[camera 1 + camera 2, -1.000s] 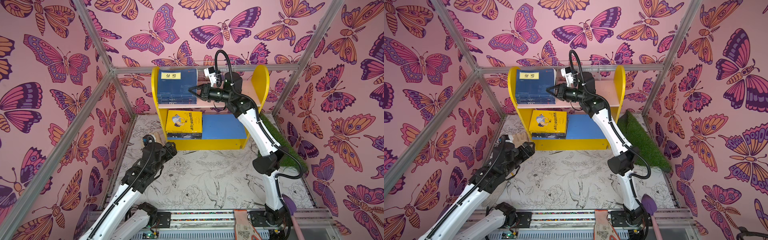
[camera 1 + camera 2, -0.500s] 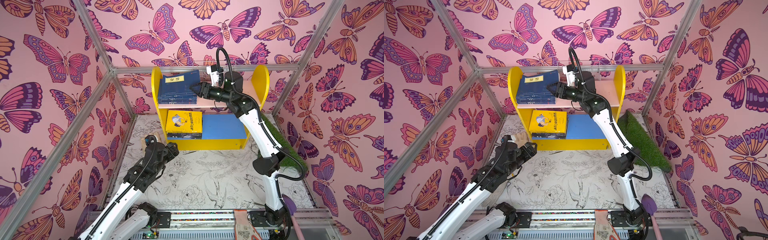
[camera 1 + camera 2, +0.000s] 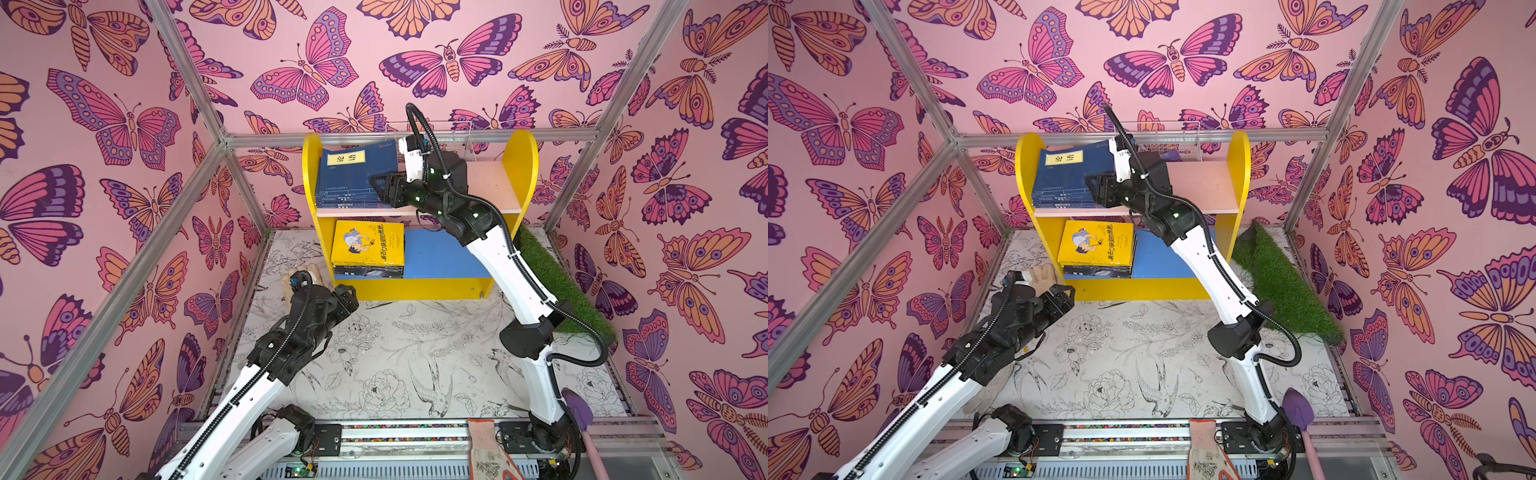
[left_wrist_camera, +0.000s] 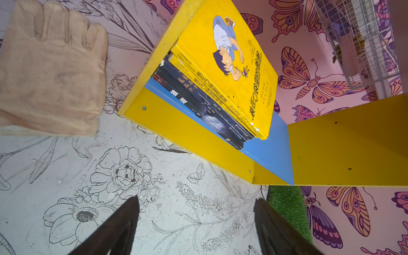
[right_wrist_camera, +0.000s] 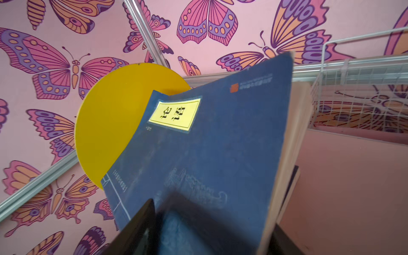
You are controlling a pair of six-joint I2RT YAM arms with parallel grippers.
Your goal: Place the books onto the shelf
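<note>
**A:** Since a second ago the top navy-blue paperback with the yellow title label (image 3: 353,178) has tipped up from lying flat, and the right gripper (image 3: 380,189) has spread its jaws.

**B:** Where is that book?

**A:** On the pale pink upper board of the small two-tier shelf with yellow round-topped sides (image 3: 521,174). It sits tilted over the other navy books, between the parted fingers. Whether they touch it, I cannot tell.

**B:** And below?

**A:** A bright yellow cartoon-boy paperback (image 3: 368,245) tops the pile on the blue lower board. The left gripper (image 4: 196,198) hangs wide open, empty.

Two-tier shelf (image 3: 525,166): navy books (image 3: 353,178) on pink board (image 3: 490,187) (yellow-topped stack (image 3: 368,245) on blue board (image 3: 440,257)).
</note>
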